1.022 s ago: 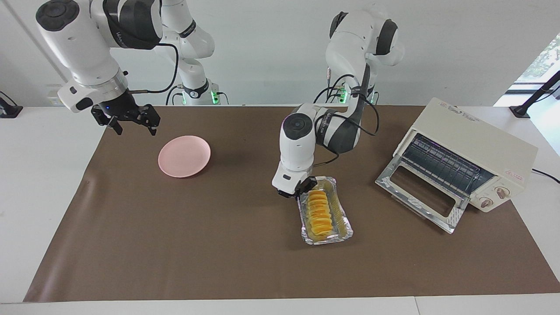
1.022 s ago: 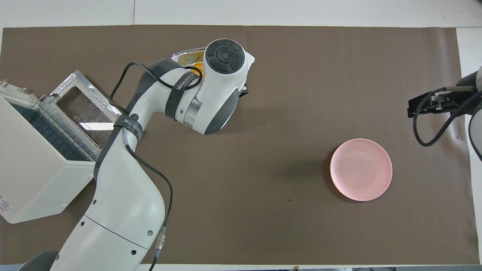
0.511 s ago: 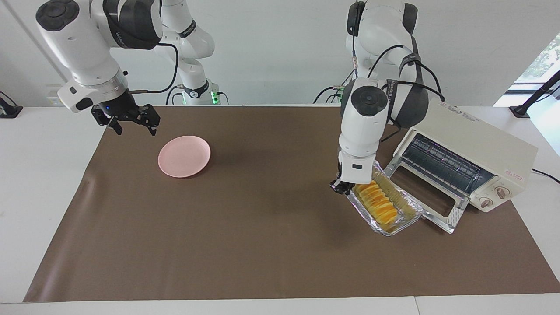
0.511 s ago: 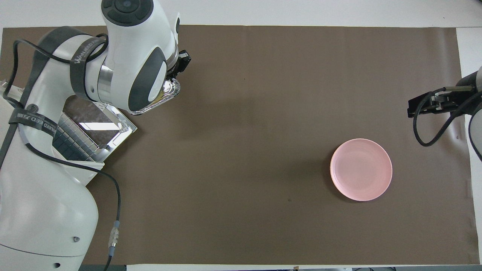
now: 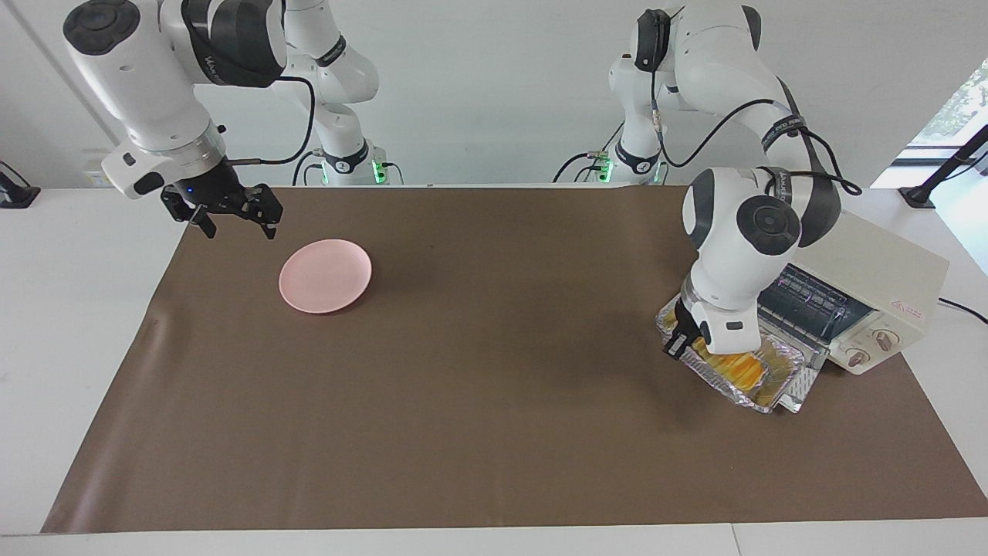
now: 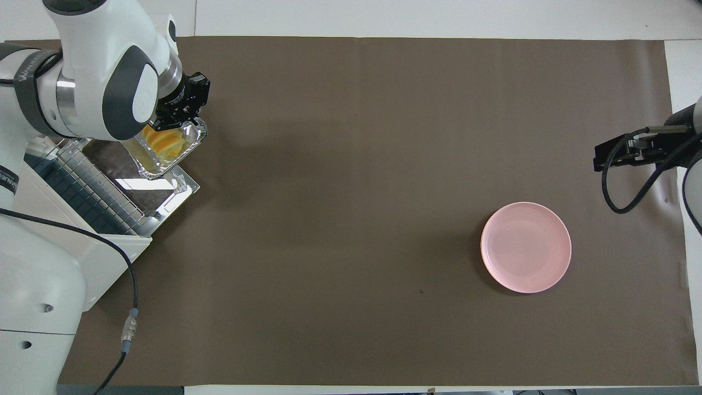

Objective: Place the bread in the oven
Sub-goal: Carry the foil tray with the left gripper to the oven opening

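Observation:
The yellow-orange ridged bread [image 5: 739, 365] lies in a silver foil tray [image 5: 762, 397]. My left gripper [image 5: 681, 340] is shut on the tray's rim at the end away from the oven and holds it just over the open drop door [image 5: 803, 384] of the cream-white oven [image 5: 849, 255]. In the overhead view the bread [image 6: 162, 144] and tray [image 6: 197, 134] show under the left gripper [image 6: 174, 122], over the oven's door [image 6: 176, 189]. My right gripper [image 5: 235, 224] is open and empty, waiting above the mat's edge beside the pink plate.
A pink plate [image 5: 325, 276] lies empty on the brown mat toward the right arm's end; it also shows in the overhead view [image 6: 526, 247]. The oven [image 6: 49, 274] stands at the left arm's end, its wire rack exposed.
My left gripper lifted the foil tray with the bread from the mat's middle and carried it toward the oven; it now hangs over the open door. The right arm has not moved.

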Available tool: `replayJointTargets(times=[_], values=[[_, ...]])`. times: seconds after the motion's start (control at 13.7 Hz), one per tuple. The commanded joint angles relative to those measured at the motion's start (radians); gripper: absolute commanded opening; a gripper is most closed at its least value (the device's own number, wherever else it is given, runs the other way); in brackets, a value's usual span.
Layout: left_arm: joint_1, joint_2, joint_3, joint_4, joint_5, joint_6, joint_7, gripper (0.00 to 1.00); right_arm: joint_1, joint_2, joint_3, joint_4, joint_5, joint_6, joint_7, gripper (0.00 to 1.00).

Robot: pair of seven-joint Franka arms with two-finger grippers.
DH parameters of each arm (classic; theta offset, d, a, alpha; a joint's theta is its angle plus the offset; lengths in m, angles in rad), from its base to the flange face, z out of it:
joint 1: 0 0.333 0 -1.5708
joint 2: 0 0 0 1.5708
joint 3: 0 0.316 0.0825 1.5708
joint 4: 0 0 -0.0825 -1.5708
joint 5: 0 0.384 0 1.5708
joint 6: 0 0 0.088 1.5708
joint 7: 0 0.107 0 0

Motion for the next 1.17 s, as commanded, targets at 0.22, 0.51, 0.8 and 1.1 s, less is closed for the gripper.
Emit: replayJointTargets(times=[0.22, 0.51, 0.8, 1.1], values=[[-0.008, -0.072, 0.12, -0.152, 0.008, 0.005, -0.019, 0.0, -0.011, -0.019, 0.01, -0.02, -0.01, -0.006, -0.019, 1.0], [-0.012, -0.098, 0.149, -0.214, 0.011, -0.012, -0.053, 0.0, -0.011, -0.019, 0.01, -0.02, -0.01, -0.006, -0.019, 1.0], [-0.017, -0.12, 0.149, -0.249, 0.054, -0.038, -0.059, 0.0, -0.011, -0.019, 0.01, -0.02, -0.01, -0.006, -0.019, 1.0], [-0.009, -0.149, 0.149, -0.277, 0.074, -0.044, -0.039, 0.0, -0.011, -0.019, 0.01, -0.02, -0.01, -0.006, -0.019, 1.0]])
